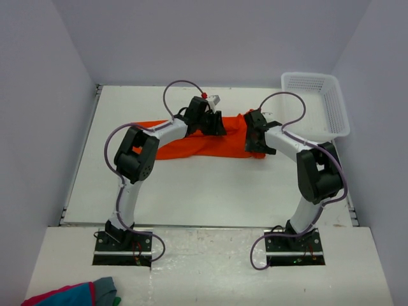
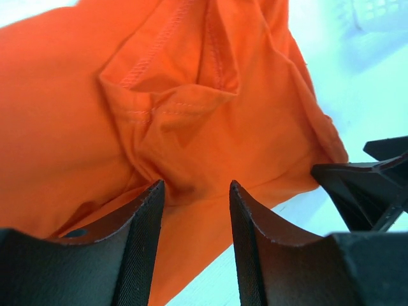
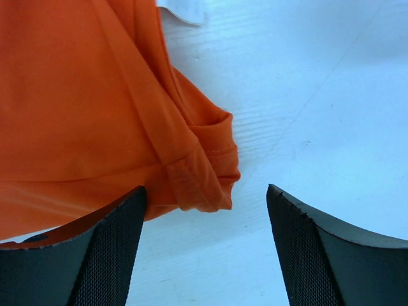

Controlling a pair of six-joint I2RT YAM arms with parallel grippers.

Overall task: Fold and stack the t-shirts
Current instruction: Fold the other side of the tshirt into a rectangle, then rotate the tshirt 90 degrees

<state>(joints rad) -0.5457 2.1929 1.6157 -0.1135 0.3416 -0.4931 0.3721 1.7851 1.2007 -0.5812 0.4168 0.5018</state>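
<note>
One orange t-shirt (image 1: 191, 145) lies crumpled in a long band across the middle of the table. My left gripper (image 1: 213, 124) hangs over its upper right part, open. In the left wrist view the left gripper (image 2: 196, 188) has a narrow gap, with folded, seamed cloth (image 2: 191, 121) under and beyond the tips. My right gripper (image 1: 256, 137) is at the shirt's right end, wide open. In the right wrist view the right gripper (image 3: 206, 189) straddles a rolled hem corner (image 3: 204, 178), with bare table under the right finger. Neither gripper holds cloth.
A white plastic basket (image 1: 331, 105) stands at the back right of the table; it also shows in the left wrist view (image 2: 376, 13). A red, blue and grey cloth bundle (image 1: 73, 294) lies on the near ledge at the bottom left. Grey walls enclose the table.
</note>
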